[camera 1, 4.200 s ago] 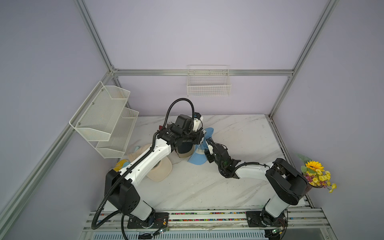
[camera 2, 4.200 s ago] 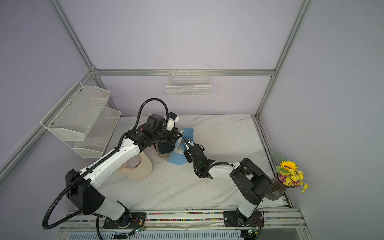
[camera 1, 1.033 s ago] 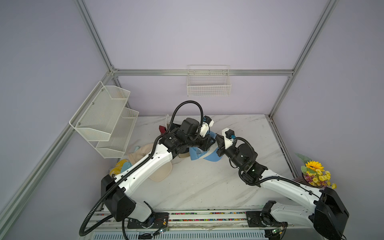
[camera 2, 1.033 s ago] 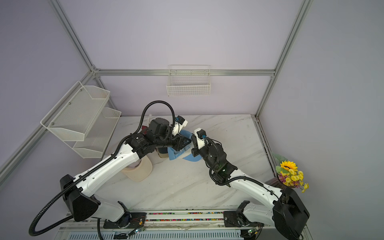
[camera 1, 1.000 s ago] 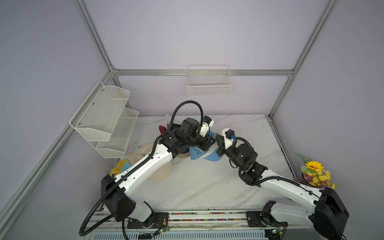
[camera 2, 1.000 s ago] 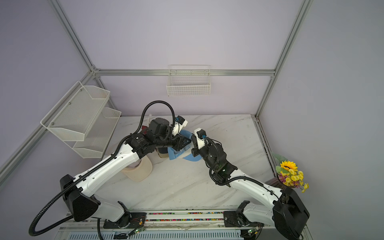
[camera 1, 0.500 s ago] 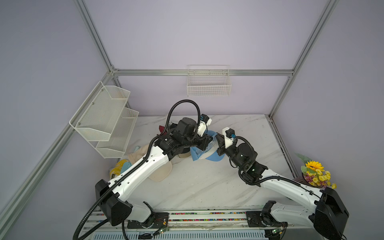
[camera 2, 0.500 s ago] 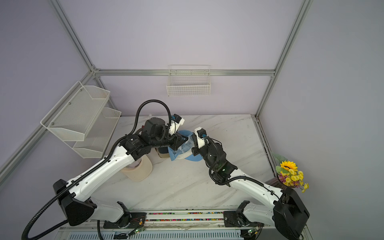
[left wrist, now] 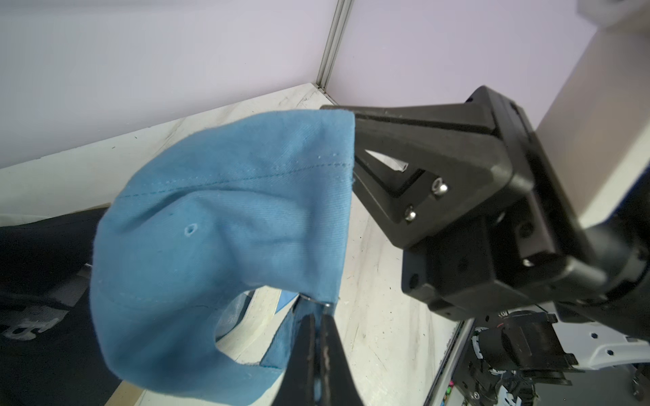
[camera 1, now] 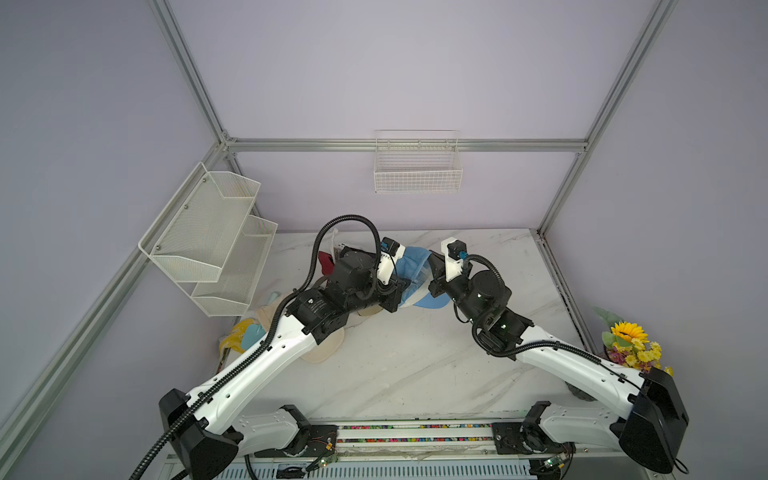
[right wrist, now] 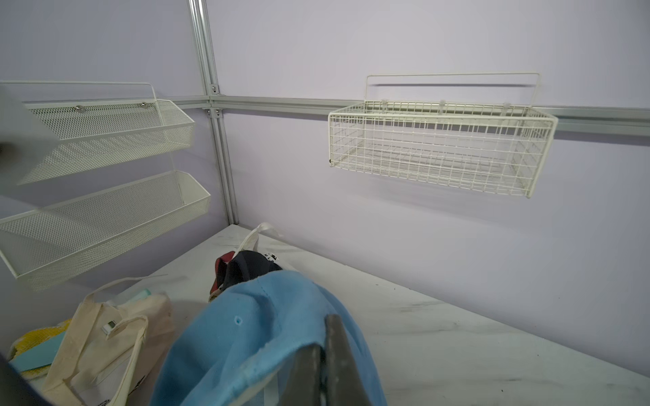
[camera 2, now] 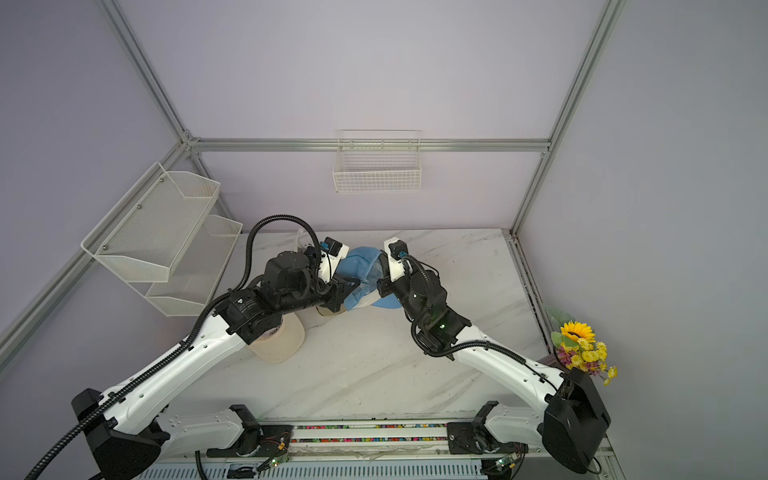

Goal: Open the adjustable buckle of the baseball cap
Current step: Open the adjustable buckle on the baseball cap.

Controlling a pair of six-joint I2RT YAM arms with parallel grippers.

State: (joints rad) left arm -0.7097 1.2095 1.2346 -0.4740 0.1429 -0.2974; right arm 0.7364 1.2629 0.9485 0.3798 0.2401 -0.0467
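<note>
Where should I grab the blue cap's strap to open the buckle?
Probably the strap beside the metal buckle, from the open back arch, where it hangs free. The left gripper is shut there; the right gripper holds the cap.

light blue cap [camera 1: 412, 261], grey-veined white table [camera 1: 415, 361]

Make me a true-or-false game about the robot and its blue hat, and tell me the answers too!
1. The left tool and right tool both pinch the blue cap. True.
2. The wire basket on the back wall holds a hat. False: it is empty.
3. The beige cap hangs on the mesh shelves. False: it lies on the table.
4. A sunflower stands off to the robot's right side. True.
</note>
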